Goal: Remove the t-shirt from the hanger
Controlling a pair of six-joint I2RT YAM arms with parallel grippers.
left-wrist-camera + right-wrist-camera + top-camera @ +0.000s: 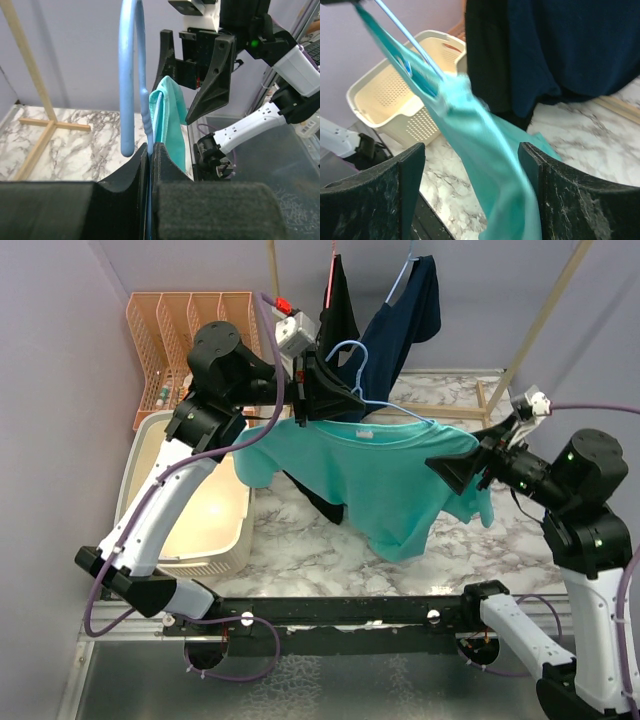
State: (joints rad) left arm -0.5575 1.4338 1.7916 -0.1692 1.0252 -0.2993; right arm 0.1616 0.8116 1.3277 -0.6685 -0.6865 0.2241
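- Left gripper (151, 150) is clamped tight on the thin light-blue hanger (125, 75), below its hook.
- Teal fabric t-shirt (390, 480) hangs on it, between both grippers.
- Right gripper (470, 150) is spread wide, with the shirt loose between its fingers.

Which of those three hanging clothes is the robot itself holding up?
The teal t-shirt: its light blue hanger is pinched in the left gripper. The black garment and navy garment hang farther back.

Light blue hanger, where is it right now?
In the top external view the light blue hanger is just right of centre, its neck pinched in the left gripper, the teal t-shirt hanging from it.
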